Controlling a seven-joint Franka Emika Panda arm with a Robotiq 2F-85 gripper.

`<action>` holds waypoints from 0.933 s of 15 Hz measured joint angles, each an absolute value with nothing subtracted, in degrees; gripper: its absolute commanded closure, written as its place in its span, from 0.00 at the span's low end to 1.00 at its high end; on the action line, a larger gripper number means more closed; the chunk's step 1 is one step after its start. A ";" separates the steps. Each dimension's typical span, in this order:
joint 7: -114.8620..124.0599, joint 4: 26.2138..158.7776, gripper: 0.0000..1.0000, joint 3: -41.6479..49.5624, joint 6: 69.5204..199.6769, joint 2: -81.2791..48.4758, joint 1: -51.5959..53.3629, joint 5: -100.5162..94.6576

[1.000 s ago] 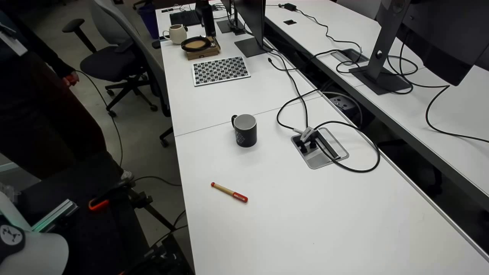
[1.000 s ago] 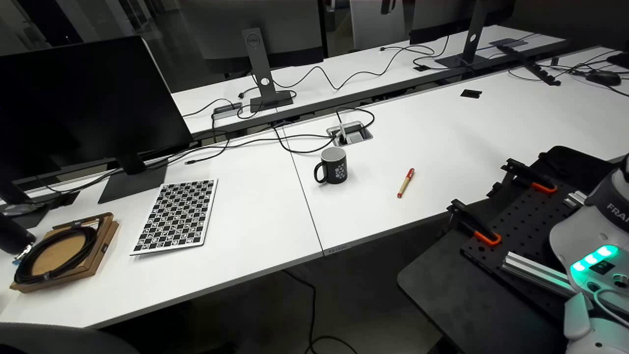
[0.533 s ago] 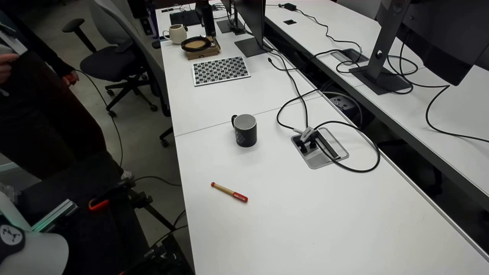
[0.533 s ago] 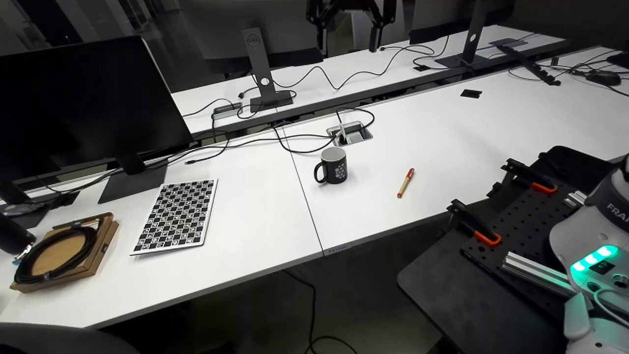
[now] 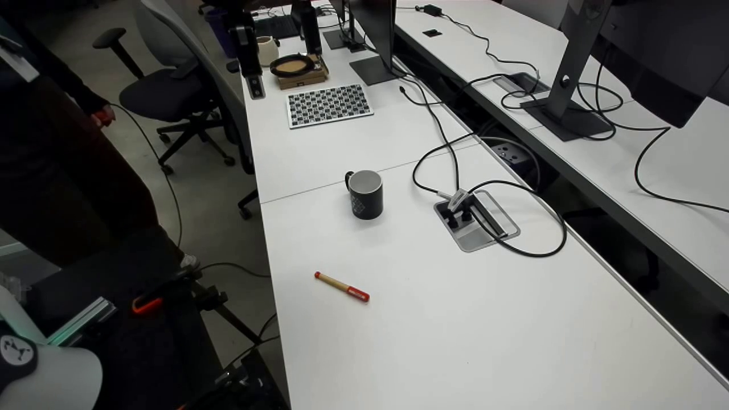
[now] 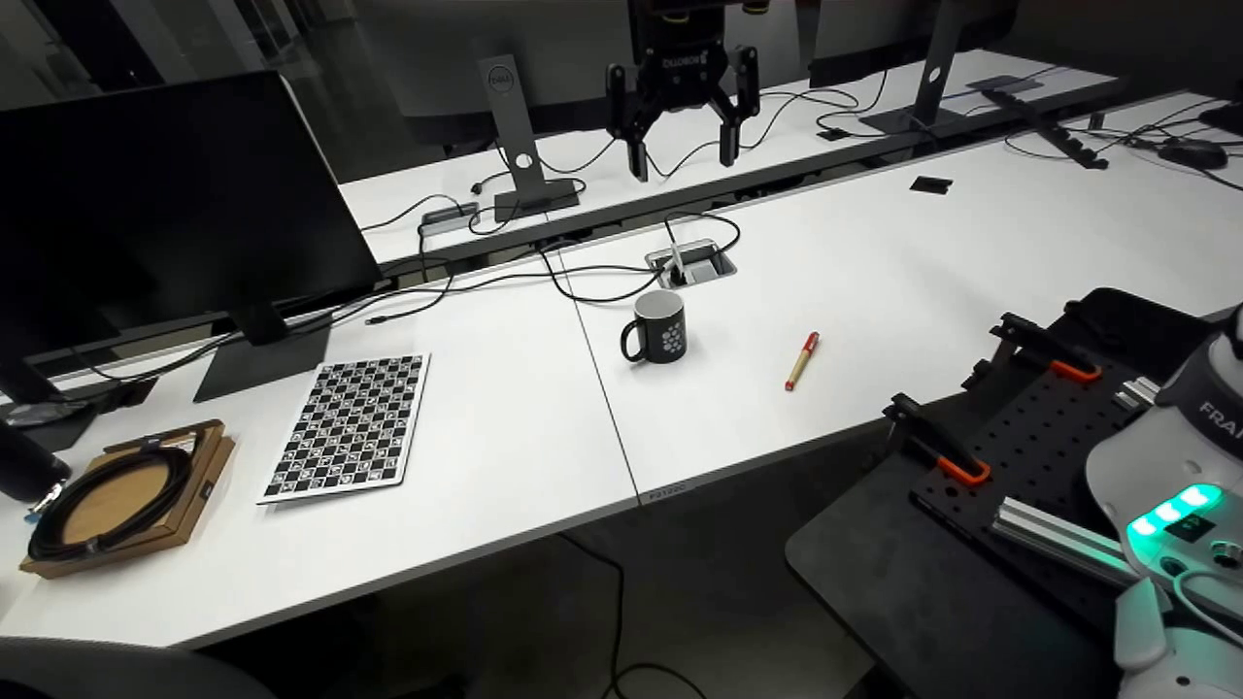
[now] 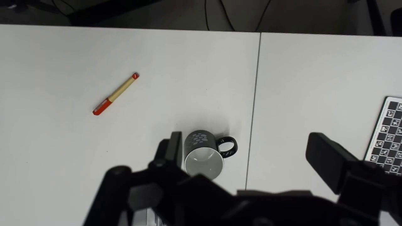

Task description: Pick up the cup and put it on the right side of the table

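Observation:
The dark grey cup with a pale inside stands upright on the white table. In an exterior view its handle points left. In the wrist view the cup shows between the jaws, close to the left finger, with its lower rim partly hidden by the gripper. My gripper is open and empty, high above the table, with its fingers pointing down. It also shows dark at the upper left of an exterior view. In the wrist view the fingers are wide apart.
A red and tan pen lies near the cup. A cable box with looped black cables is set in the table beyond the cup. A checkered board, a monitor and a cardboard box with a coiled cable stand farther along.
My gripper has come down into both exterior views from above and is lower than half a second ago. It stays open. The cup and pen have not moved.

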State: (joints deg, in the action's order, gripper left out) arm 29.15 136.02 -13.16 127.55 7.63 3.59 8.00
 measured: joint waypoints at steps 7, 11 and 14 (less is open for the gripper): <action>27.54 135.40 0.00 -12.29 126.19 6.81 4.02 8.05; 18.36 134.24 0.00 -11.52 124.58 1.10 4.95 8.34; 16.08 131.29 0.00 -11.46 124.46 -6.42 5.95 5.02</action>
